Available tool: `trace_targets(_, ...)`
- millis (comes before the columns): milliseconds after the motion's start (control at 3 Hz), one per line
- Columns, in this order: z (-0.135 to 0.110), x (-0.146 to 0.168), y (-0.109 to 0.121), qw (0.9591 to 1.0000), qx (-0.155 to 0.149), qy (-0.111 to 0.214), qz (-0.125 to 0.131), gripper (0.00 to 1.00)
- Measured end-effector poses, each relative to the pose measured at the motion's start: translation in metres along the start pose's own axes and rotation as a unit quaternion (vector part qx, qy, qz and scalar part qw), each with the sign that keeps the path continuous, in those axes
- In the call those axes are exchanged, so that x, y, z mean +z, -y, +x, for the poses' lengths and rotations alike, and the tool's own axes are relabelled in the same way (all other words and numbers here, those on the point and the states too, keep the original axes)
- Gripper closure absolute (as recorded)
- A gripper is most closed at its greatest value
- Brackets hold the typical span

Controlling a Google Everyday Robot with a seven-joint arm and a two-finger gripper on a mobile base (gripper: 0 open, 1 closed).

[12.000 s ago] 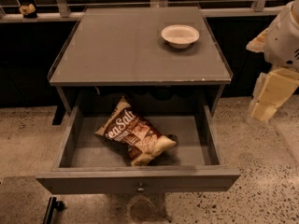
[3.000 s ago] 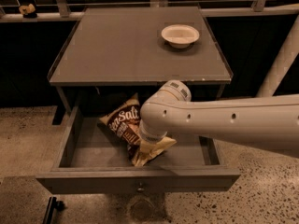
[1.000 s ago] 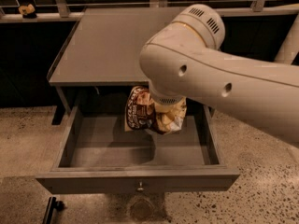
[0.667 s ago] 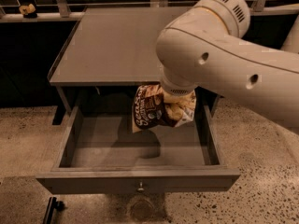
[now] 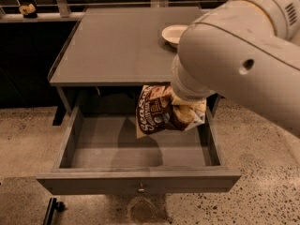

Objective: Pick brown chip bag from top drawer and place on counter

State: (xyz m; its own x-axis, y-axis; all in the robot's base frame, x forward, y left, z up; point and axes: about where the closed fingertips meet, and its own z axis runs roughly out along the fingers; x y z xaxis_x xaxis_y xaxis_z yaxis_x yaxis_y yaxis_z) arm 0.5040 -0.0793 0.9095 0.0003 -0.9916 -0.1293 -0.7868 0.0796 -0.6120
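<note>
The brown chip bag [image 5: 156,112] hangs in the air above the open top drawer [image 5: 138,179], near the counter's front edge, and casts a shadow on the drawer floor. My gripper [image 5: 183,105] is at the bag's upper right, mostly hidden under my big white arm [image 5: 234,50], and is shut on the bag. The bag is tilted, with its white lettering running down its left side. The drawer holds nothing else. The grey counter [image 5: 117,46] lies just behind and above the bag.
A white bowl [image 5: 172,32] stands on the counter at the back right, partly behind my arm. The drawer's small knob [image 5: 140,189] is at the front centre. Speckled floor lies around the cabinet. A small object [image 5: 28,9] sits on a ledge at the far left.
The bag has been lifted out of the drawer and carried up and to the right. My arm has swung further right and towards the camera.
</note>
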Motion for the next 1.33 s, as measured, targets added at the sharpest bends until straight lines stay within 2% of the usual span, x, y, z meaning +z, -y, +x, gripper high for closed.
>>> trace_targets(333, -0.008, -0.037, -0.007, 0.9996, -0.023, 0.007, 0.017, 1.00)
trace_targets(667, -0.021, -0.059, -0.001, 0.9983, -0.043, 0.015, 0.038, 1.00)
trace_targets(1000, -0.038, -0.051, 0.021, 0.9970, -0.045, 0.031, 0.055, 1.00)
trace_targets(1333, -0.061, -0.022, 0.050, 0.9963, -0.038, 0.047, 0.062, 1.00)
